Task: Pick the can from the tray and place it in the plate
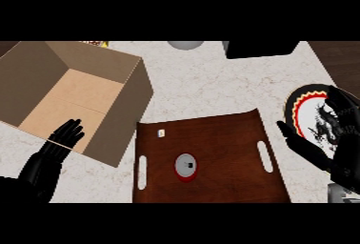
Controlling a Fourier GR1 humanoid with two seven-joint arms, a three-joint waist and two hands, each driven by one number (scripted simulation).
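Right hand (pixel 343 147) open over plate (pixel 307 114); can (pixel 185 166) upright in tray (pixel 218 138).
Right hand sits right of the tray, thumb and fingers spread apart above the plate, holding nothing. Left hand (pixel 51 155) sits left of the tray, fingers straight and relaxed, at the near wall of a cardboard box (pixel 70 95). The can stands near the tray's middle, seen from above, clear of both hands. The plate lies on the counter (pixel 211 81) just right of the tray, partly hidden by the right hand.
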